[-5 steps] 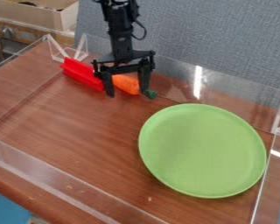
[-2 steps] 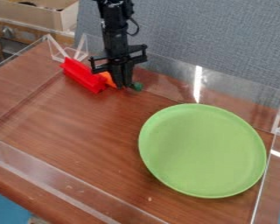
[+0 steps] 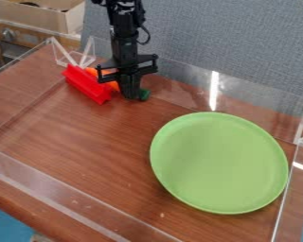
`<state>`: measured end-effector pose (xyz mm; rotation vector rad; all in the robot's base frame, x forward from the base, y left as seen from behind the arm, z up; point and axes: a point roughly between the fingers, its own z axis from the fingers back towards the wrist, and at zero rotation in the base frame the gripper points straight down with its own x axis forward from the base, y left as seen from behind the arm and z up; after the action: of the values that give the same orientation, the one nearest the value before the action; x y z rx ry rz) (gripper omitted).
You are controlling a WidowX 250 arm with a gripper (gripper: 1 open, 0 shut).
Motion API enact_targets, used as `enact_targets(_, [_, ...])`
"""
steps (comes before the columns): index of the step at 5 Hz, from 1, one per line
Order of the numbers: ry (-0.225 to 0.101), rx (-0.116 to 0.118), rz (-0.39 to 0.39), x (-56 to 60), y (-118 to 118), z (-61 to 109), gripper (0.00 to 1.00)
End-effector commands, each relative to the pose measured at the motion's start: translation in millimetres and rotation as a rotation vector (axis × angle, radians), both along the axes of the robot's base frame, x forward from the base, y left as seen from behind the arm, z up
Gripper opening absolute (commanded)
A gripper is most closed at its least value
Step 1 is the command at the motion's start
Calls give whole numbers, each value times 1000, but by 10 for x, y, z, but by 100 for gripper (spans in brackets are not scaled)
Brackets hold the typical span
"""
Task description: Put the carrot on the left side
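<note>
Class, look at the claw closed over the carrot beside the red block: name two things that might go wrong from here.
1. The claw is shut on the carrot, of which only the green end and a bit of orange show; the slender, tapered toy might slip out when lifted.
2. The red block lies right beside the claw, so a move to the left could knock it.

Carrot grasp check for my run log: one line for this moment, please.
fingers: shut on carrot | beside red block | green plate: bare

Orange carrot [image 3: 125, 90] with green stub, mostly hidden beside red block [image 3: 87, 83]
</note>
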<state>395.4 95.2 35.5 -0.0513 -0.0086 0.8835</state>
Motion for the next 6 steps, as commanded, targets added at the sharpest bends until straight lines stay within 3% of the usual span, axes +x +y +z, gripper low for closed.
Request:
enact_targets(1, [-67, 31, -45, 218, -117, 159, 100])
enact_targets(3, [-61, 37, -89, 332, -226, 145, 100])
enact_targets(4, [-61, 36, -119, 372, -281, 110, 0])
enact_targets(5, [-56, 36, -147, 420, -322, 65, 100])
enact_targets(6, [-50, 36, -163, 372, -403, 13, 100])
